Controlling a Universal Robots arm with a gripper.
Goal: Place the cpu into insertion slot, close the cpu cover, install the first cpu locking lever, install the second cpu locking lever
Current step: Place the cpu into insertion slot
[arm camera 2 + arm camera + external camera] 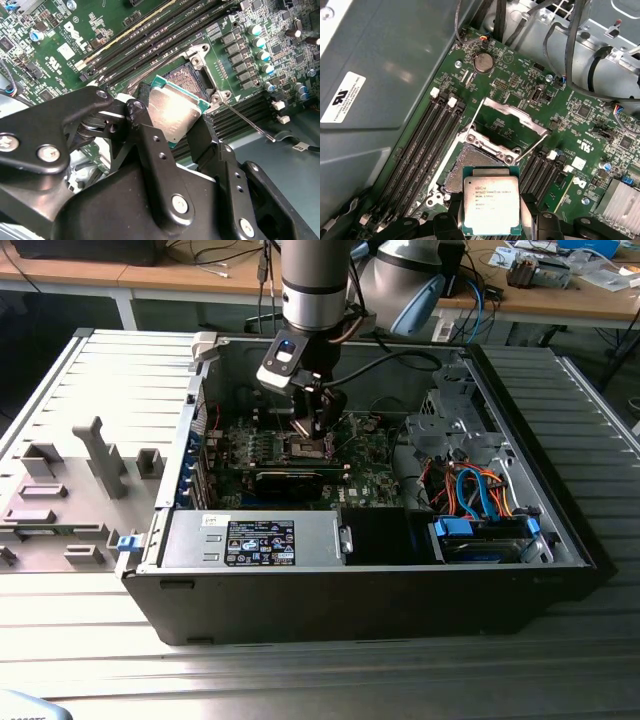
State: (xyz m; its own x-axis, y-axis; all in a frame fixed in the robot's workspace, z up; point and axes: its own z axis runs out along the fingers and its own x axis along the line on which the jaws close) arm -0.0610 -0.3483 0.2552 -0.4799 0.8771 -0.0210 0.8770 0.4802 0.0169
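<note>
Gripper [315, 430] was clenched on the cpu [491, 205], its fingers [145, 130] pinching two opp. edges, silver lid facing up w/ green rim showing. It hung inside an open PC case [560, 490] lying on its side on a grey ribbed metal bench [300, 660]. Directly under and just ahead of the gripper lay the insertion slot [472, 165], contacts bare; the cpu was over its near edge, not seated. Can't tell the gap between them. Beyond the slot, farther from the gripper, the cpu cover [512, 117] stood swung up, and a thin locking lever [245, 117] stuck out free beside the slot. Black RAM slots [420, 160] ran alongside on the green motherboard [380, 480].

Well apart from the gripper, at the exterior view's left, a grey fixture plate [60, 500] w/ upright blocks sat on the bench. Behind it all, wooden desks [150, 275] w/ cables and misc. gear.
</note>
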